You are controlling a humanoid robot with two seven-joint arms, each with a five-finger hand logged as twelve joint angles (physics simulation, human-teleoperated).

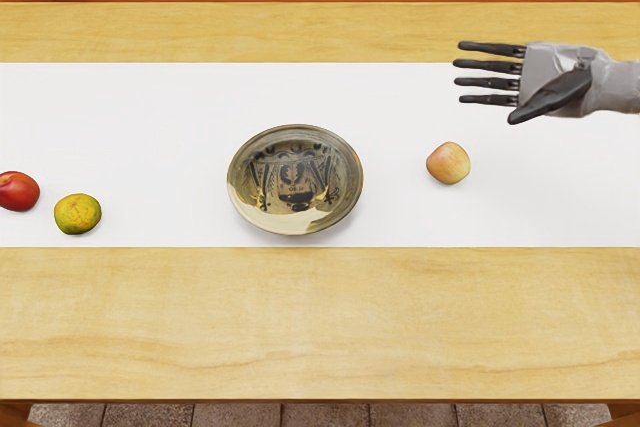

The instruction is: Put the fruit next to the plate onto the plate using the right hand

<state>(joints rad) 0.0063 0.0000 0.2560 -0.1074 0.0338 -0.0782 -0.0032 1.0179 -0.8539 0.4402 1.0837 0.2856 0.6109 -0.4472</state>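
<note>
Right hand [520, 82] flat, fingers spread, empty; apple [448, 163] below-left, apart, right of plate [243, 162].

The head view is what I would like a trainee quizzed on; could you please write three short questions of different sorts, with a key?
1. True or false: the right hand is grasping the yellow-red fruit.
2. Multiple choice: how many fruits lie on the white runner to the picture's left of the plate? A) one B) two C) three
3. Fill in the blank: the plate holds ___ fruit.

Key
1. False: the hand is open and apart from the fruit, up and to the picture's right of it.
2. B: the red fruit and the orange-green fruit.
3. no
</note>
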